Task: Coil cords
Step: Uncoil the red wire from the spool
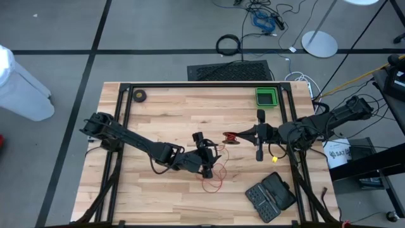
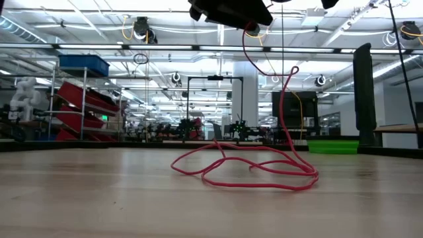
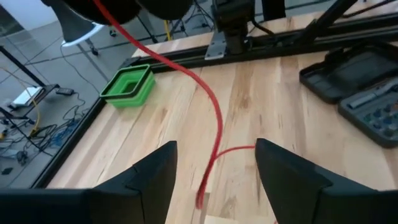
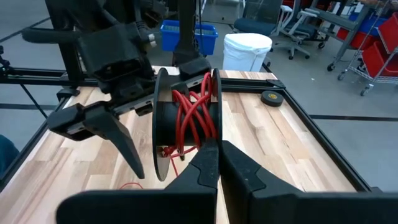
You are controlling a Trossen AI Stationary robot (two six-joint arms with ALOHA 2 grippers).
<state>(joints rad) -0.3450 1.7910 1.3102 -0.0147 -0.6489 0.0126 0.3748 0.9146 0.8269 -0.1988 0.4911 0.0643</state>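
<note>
One red cord [image 3: 214, 118] between open left gripper [image 3: 214, 180] fingers.

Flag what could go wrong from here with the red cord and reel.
1. The left tool is open with the red cord running loose between its fingers; further winding has no tension guide, so turns may slip.
2. The slack on the table lies in crossed loops and could knot as it feeds in.
3. Wraps on the reel, pinched by the shut right tool, already cross unevenly and may spill over a flange.
</note>
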